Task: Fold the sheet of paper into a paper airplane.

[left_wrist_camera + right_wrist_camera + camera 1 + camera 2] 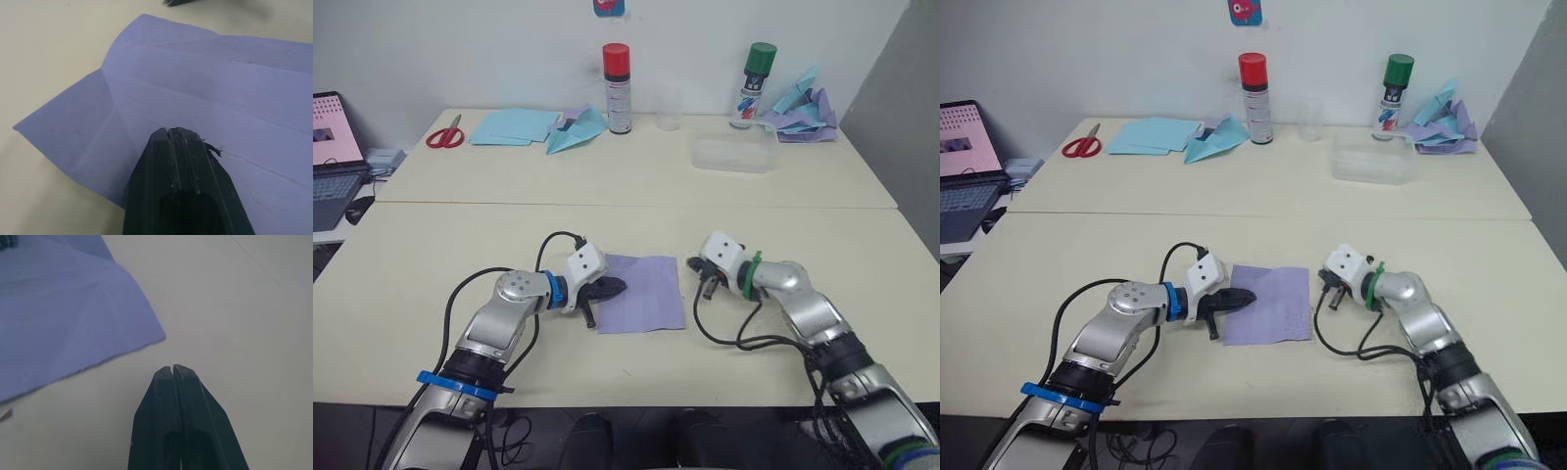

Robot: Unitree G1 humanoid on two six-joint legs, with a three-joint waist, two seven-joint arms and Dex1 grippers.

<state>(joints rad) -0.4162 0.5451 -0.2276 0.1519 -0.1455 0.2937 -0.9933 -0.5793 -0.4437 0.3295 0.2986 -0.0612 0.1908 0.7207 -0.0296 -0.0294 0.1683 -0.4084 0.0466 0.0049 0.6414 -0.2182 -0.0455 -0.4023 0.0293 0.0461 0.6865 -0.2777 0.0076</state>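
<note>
Two pincers, both pinched together on nothing. Left pincer (pixel 610 287) has its tips pressing down on the near-left edge of the pale lavender, creased, roughly square sheet of paper (pixel 644 292), lying flat on the beige tabletop (pixel 607 235). Right pincer (pixel 697 269) sits just off the opposite edge, not touching, so left's closer.
</note>
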